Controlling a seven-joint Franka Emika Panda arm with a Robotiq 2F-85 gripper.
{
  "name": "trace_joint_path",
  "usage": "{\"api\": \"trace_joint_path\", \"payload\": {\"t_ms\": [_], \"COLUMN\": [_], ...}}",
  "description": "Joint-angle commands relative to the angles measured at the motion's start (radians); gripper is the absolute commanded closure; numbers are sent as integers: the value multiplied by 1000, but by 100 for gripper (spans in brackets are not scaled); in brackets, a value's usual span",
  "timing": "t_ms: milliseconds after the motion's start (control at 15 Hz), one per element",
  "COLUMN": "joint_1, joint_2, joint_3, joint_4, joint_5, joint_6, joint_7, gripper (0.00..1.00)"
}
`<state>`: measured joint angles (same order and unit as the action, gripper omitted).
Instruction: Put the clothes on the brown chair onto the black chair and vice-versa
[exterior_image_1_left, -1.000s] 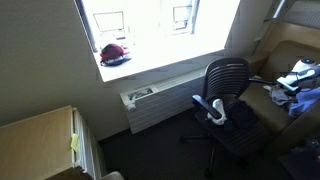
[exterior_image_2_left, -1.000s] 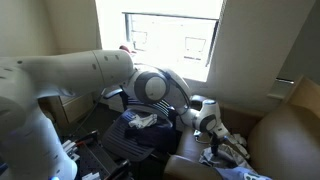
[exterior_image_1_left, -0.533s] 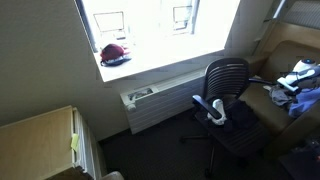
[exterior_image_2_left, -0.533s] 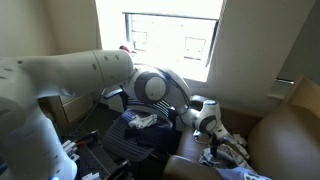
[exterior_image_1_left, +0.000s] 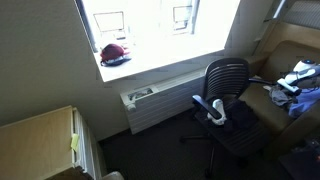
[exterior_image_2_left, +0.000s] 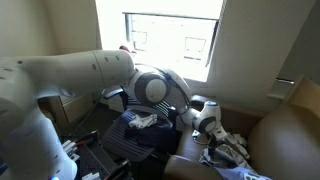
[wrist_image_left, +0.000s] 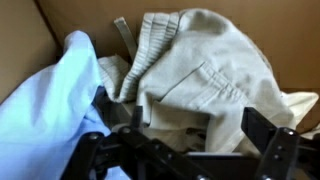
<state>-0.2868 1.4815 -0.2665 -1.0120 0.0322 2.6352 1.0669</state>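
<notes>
While the claw hangs fully open and empty over the grey-beige piece, beside the light blue shirt on the brown chair at lower right, we judge it best to descend onto a thick fold, pinching one garment only.

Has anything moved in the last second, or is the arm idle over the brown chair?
The arm shifted slightly. The gripper hangs open over the clothes on the brown chair, gripping nothing. The black chair and its dark garments sit as before.
</notes>
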Motion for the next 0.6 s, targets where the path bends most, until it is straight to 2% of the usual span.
{"api": "trace_joint_path", "payload": {"t_ms": [0,67,133,400,533], "joint_1": [-84,-94,-40,-39,-8], "joint_2": [0,0,0,0,0], "joint_3": [139,156,84,80,32], "joint_4": [15,16,2,4,-27], "joint_5": [59,75,81,90,75], "joint_6": [-64,-108,-52,-57,-10], "joint_7": [-231,-283,-192,-204,-154], "gripper": [0,0,0,0,0]}}
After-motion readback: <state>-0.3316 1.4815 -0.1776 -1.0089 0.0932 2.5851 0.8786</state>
